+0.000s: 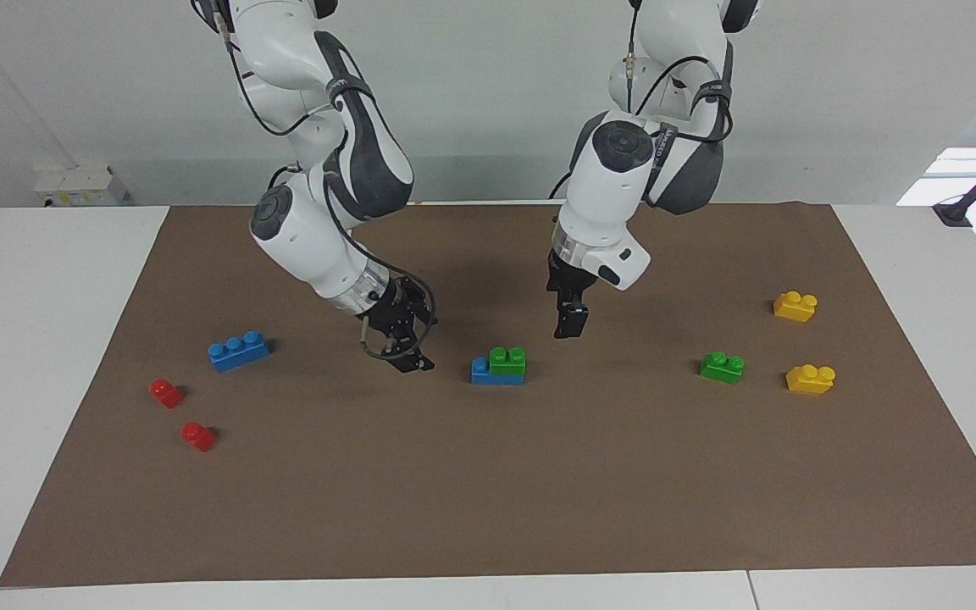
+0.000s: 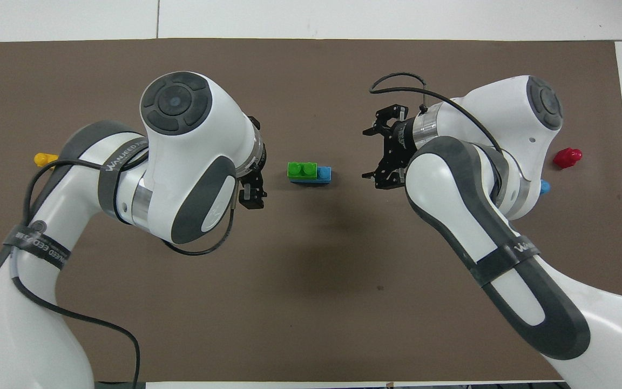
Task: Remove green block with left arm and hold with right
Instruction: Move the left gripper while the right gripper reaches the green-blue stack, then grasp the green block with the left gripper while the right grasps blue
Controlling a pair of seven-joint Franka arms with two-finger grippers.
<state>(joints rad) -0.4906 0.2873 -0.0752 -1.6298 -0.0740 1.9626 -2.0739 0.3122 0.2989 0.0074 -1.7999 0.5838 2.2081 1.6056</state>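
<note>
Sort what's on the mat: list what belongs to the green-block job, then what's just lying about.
In the job:
- green block, stacked on the blue brick
- left gripper, open, beside the stack
- right gripper, open, at the stack's other end

Lying about:
- spare green brick
- two yellow bricks
- loose blue brick
- two red pieces

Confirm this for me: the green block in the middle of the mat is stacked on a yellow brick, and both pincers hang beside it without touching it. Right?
Not quite. The green block sits on a blue brick, not a yellow one, as the facing view shows. The rest holds: the left pincer and right pincer hang on either side of the stack, neither touching it.
</note>
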